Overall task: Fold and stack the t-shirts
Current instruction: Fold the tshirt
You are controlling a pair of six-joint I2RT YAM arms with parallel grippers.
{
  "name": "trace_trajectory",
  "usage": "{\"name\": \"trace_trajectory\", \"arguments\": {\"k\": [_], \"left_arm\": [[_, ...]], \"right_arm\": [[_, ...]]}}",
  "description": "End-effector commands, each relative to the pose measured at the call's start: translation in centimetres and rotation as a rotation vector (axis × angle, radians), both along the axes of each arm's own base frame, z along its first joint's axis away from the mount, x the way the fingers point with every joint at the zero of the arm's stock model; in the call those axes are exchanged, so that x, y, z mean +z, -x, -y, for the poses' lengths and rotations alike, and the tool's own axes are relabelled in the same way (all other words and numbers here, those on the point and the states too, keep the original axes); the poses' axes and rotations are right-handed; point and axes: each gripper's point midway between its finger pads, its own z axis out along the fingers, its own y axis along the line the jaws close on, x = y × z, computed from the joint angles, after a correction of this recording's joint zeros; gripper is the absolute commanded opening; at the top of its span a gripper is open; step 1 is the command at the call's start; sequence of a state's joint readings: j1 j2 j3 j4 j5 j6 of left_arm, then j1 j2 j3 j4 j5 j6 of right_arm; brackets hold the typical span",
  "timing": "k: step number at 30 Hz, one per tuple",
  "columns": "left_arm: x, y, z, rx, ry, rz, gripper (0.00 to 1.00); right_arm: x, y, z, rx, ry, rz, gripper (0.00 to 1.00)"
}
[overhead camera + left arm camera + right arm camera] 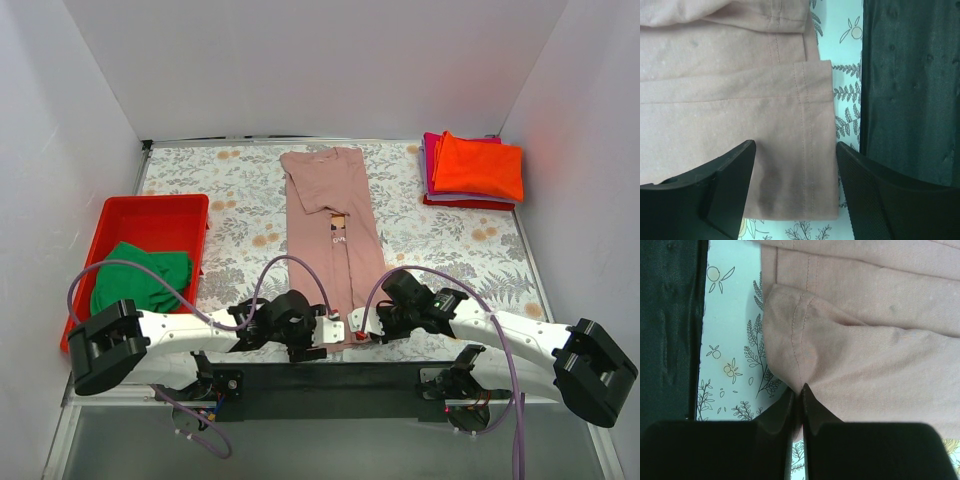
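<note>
Left pincer (796,150) stands wide apart, its two dark fingers straddling the near hem corner of the dusty-pink t-shirt (333,205). One finger is over the cloth and the other over the printed bench (230,190), just beside the hem's edge. Right pincer (799,391) is closed tight on a puckered fold of the same hem, and the cloth rises in a ridge to its fingertips.

From above, both arms lie low along the near edge at 6 o'clock. Their elbows point out toward 8 and 4 o'clock, and the forearms reach inward so that the two wrists nearly meet at the shirt's bottom hem. The pink shirt lies in the middle of the bench as a long narrow strip, collar toward 12 o'clock, with a small patch of print showing near its middle. A green t-shirt (140,280) sits crumpled in the red tray (150,203) at 9 o'clock. At 2 o'clock an orange t-shirt (480,166) lies folded on top of a magenta t-shirt (431,150).

Only the wrist views show the finger spacing and the hem's stitching; the overhead view hides both under the wrists. Each wrist view also catches the black base plate (910,90) beside the hem. The tray and the stack show only from above.
</note>
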State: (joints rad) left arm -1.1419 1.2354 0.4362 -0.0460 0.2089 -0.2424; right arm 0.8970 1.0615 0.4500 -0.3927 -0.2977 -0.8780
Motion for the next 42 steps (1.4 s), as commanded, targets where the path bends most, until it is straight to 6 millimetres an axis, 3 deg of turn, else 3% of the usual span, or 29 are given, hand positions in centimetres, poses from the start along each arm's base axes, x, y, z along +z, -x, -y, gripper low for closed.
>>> {"name": "trace_trajectory", "arguments": {"k": [1,7,8,10,11,17,25,28,33,35,36,37,40,41,42], "left_arm": [[-1.0,-0.3,-0.6,-0.001,-0.036,0.028,0.61],[-1.9,-0.7,-1.4,0.018,-0.069,0.051,0.35],[-1.8,-0.8,-1.3,0.019,-0.065,0.053,0.28],[-1.9,-0.8,-1.4,0.016,-0.068,0.058,0.04],[-1.9,-0.8,-1.3,0.013,-0.066,0.060,0.00],[-1.1,-0.6,-0.6,-0.005,-0.036,0.056,0.00],[2.8,-3.2,1.1,0.036,0.086,0.161,0.00],[4.1,-5.5,1.0,0.075,0.109,0.205,0.00],[7.3,-11.7,0.5,0.198,0.210,0.267,0.00],[8.2,-14.4,0.2,0.247,0.228,0.297,0.00],[7.2,-15.3,0.2,0.250,0.207,0.281,0.00],[8.4,-16.9,0.9,0.260,0.229,0.304,0.00],[9.2,-22.0,0.3,0.335,0.250,0.319,0.00],[9.6,-23.1,0.4,0.350,0.260,0.325,0.00],[9.6,-24.2,0.3,0.363,0.261,0.327,0.00]], "right_arm": [[0.7,0.2,-0.3,0.010,-0.017,-0.013,0.11],[0.8,0.0,-0.2,0.000,-0.014,-0.009,0.08],[0.9,-0.1,-0.2,-0.005,-0.015,-0.009,0.08],[1.0,-0.1,-0.2,-0.011,-0.012,-0.010,0.05],[1.3,-0.3,-0.3,-0.016,-0.019,-0.009,0.01],[2.2,-0.7,-0.4,-0.043,-0.035,-0.005,0.01],[5.7,-2.9,-1.5,-0.110,-0.109,0.002,0.01],[7.0,-4.9,-1.6,-0.151,-0.131,0.030,0.01],[8.0,-9.7,-1.0,-0.248,-0.131,0.041,0.01],[8.7,-12.3,-0.9,-0.291,-0.136,0.051,0.01],[9.0,-13.4,-1.0,-0.305,-0.138,0.057,0.01],[9.2,-14.6,-0.8,-0.328,-0.142,0.065,0.01],[10.0,-18.4,-1.0,-0.379,-0.149,0.081,0.01],[9.5,-19.5,-1.2,-0.391,-0.140,0.068,0.01],[10.6,-21.0,-1.6,-0.405,-0.158,0.091,0.01]]}}
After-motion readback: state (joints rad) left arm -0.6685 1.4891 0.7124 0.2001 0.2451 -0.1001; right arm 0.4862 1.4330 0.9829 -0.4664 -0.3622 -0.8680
